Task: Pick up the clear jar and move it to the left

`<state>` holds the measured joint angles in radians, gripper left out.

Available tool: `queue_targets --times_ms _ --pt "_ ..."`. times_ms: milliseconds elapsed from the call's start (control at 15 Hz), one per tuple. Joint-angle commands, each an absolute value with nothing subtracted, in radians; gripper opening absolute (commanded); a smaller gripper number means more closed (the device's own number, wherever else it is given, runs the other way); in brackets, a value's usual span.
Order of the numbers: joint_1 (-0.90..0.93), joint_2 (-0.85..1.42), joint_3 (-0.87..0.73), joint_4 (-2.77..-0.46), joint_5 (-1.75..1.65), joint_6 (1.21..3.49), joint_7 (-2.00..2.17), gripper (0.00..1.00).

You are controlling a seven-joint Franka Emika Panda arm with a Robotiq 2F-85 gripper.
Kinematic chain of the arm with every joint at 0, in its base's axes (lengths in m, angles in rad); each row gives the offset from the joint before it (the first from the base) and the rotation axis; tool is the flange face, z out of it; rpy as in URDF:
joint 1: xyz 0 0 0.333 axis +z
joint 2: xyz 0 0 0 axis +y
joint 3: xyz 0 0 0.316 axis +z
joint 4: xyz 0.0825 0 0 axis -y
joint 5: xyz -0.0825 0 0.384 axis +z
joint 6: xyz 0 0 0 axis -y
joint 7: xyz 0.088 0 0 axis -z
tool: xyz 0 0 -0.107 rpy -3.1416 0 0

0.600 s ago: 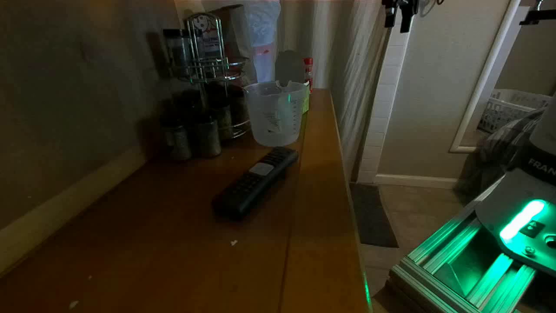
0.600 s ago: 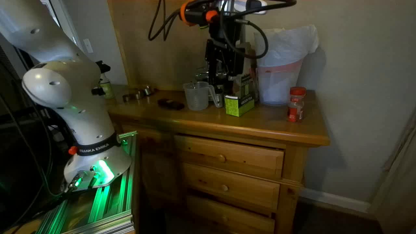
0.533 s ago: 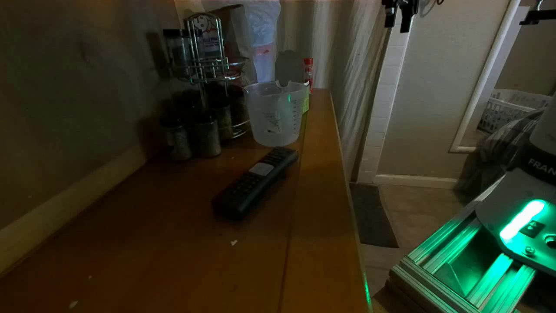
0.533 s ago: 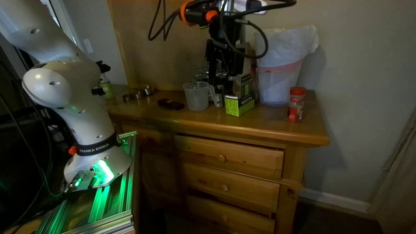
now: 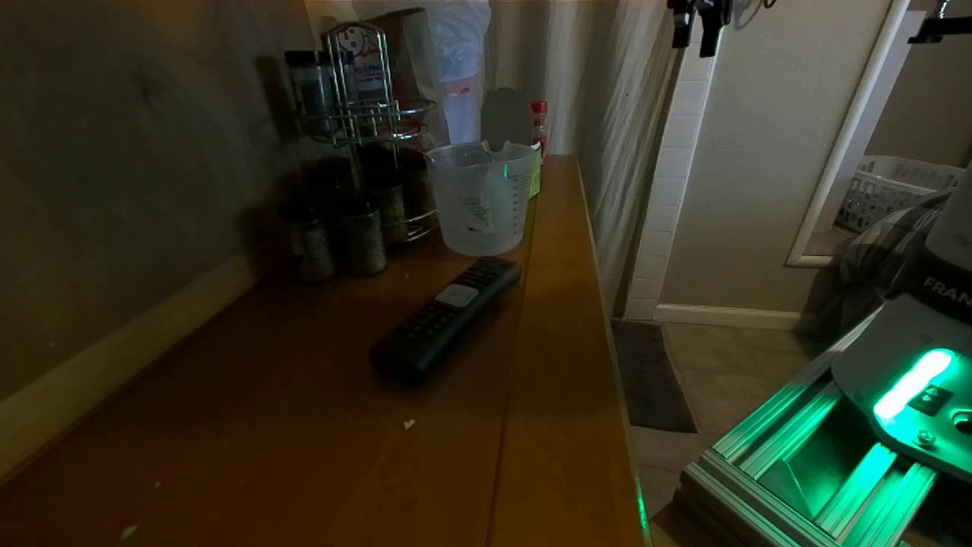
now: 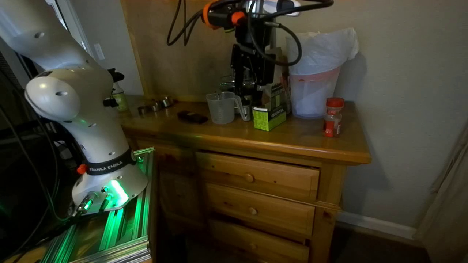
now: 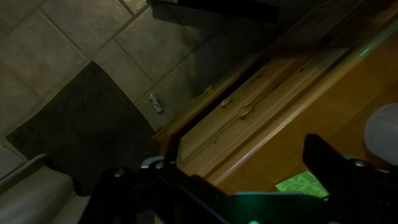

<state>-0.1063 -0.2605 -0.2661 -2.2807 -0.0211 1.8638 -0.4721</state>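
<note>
The clear jar is a translucent measuring jug with printed marks. It stands upright on the wooden dresser top in both exterior views (image 5: 482, 205) (image 6: 221, 109), its handle on the green tea box side. The wrist view shows part of the jug (image 7: 384, 133) at the right edge, outside the jaws. My gripper (image 6: 250, 87) hangs above the dresser's front area, higher than the jug and apart from it. Its fingertips show at the top of an exterior view (image 5: 694, 45). In the wrist view the gripper (image 7: 242, 141) is open with nothing between its fingers.
A black handset (image 5: 448, 319) lies beside the jug. A wire spice rack (image 5: 364, 121) with dark bottles stands behind it. A green tea box (image 6: 268, 117), a white-lined bin (image 6: 312, 91) and a red-capped bottle (image 6: 332, 118) stand further along. The dresser's front edge (image 6: 256, 138) drops to the floor.
</note>
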Motion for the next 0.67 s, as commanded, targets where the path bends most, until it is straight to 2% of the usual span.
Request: queue_targets --times_ms 0,333,600 --pt "-0.118 -0.259 -0.255 -2.279 -0.018 1.862 -0.474 1.0" --pt "-0.118 -0.259 -0.255 -2.279 -0.018 1.862 -0.474 1.0" --pt "-0.073 -0.243 -0.192 -2.28 -0.039 1.849 -0.486 1.0"
